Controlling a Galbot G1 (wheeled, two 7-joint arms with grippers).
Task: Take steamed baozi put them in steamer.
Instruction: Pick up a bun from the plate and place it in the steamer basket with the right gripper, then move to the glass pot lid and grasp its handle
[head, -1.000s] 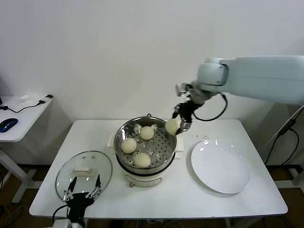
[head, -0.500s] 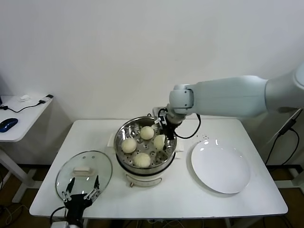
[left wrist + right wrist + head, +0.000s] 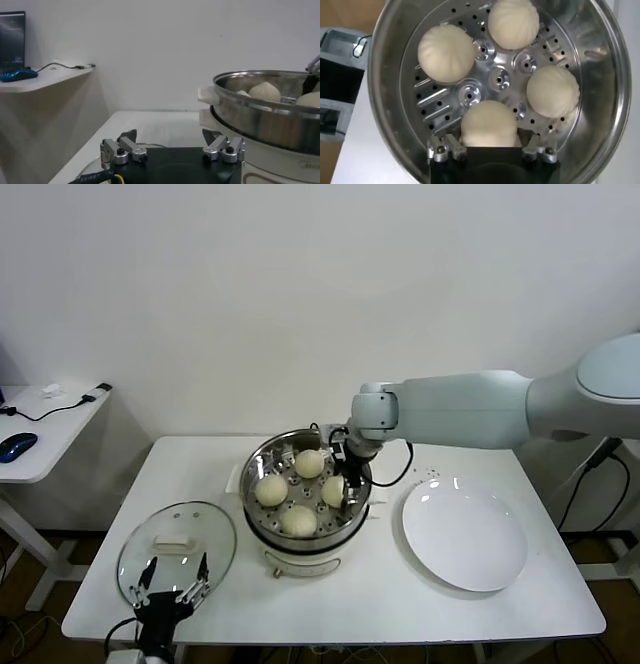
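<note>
Reaching down into the round shiny steel steamer (image 3: 305,489), the right hand (image 3: 337,484) releases one smooth cream-white steamed baozi (image 3: 333,490) from between its fingers, low over the perforated steel tray on the side of the steamer nearest the flat white round plate (image 3: 465,537). Seen from the right wrist, that hand (image 3: 490,148) has a finger on either side of the just-released bun (image 3: 488,123), which sits on the tray. Three more domed cream-white buns rest on the tray inside the steamer: one toward the wall (image 3: 309,463), one toward the glass lid (image 3: 271,490), one toward the front edge (image 3: 298,520). The steamer stands mid-way along the white surface (image 3: 180,469). A round glass lid with a white handle (image 3: 176,551) lies flat beside the steamer, opposite the plate. The left hand (image 3: 172,592) waits near the lid's front rim, fingers spread apart and holding nothing.
</note>
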